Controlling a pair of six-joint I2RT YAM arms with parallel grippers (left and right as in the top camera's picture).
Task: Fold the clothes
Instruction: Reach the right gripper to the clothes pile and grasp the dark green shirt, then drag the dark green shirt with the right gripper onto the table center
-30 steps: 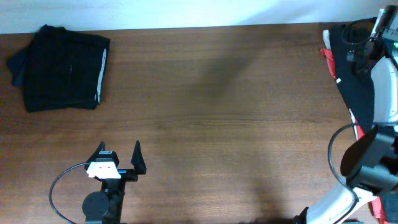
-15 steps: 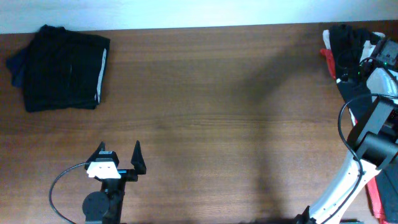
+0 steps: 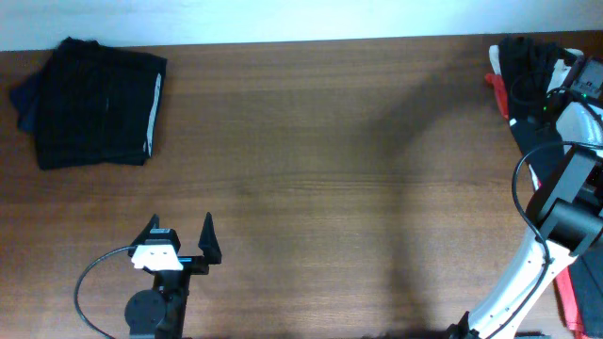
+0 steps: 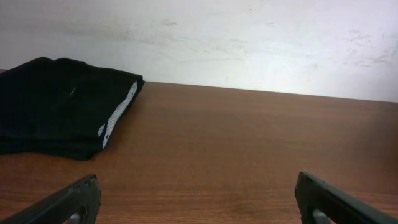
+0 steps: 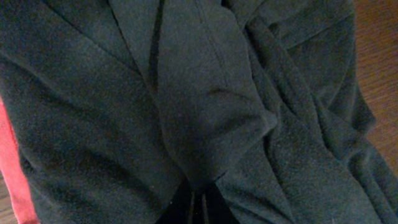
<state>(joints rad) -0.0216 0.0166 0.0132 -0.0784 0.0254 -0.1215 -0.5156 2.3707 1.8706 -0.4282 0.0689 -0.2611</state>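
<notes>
Along the far edge of the table (image 3: 330,141), a bare white wall (image 4: 249,43) with faint scuffs meets brown wood whose grain runs left to right, and soft shadows lie across the right half of the top. At the far left corner sits a folded garment (image 3: 94,104), black, with a white stripe (image 3: 154,113) down its right edge and a bit of blue cloth (image 3: 21,102) showing under its left side; I can read no lettering or label on it. The left gripper (image 3: 179,235) rests near the front edge, well apart from that garment, fingers (image 4: 68,202) spread wide. The dark charcoal shirt (image 5: 205,106) lies rumpled at the far right corner, over a red cloth (image 3: 495,89). The right gripper (image 5: 198,208) is down on it, fingers drawn together on a bunched fold.
</notes>
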